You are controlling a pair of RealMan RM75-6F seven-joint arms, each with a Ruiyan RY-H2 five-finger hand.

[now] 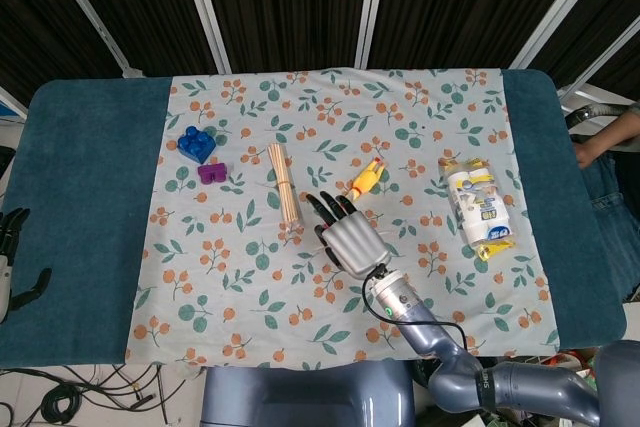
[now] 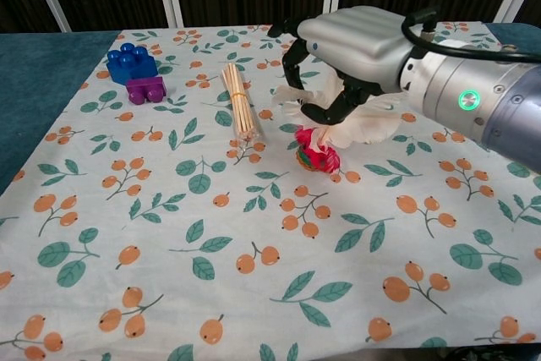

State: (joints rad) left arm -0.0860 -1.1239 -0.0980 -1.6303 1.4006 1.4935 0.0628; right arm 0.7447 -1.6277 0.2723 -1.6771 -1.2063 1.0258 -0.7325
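While gripping shuttlecock (image 2: 319, 148), right hand (image 2: 355, 52) hovers.

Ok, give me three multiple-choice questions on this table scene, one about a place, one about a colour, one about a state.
1. Where does the bundle of sticks lie?
A. left of the feather shuttlecock
B. on the snack packet
C. on the bare blue table

2. What colour is the bigger block?
A. green
B. blue
C. yellow

3. What is the right robot hand doing?
A. resting open on the cloth
B. holding the feather shuttlecock
C. gripping the sticks

Answers: 1 A, sticks lie further left. 2 B, plainly blue. 3 B, fingers close around its white feathers.
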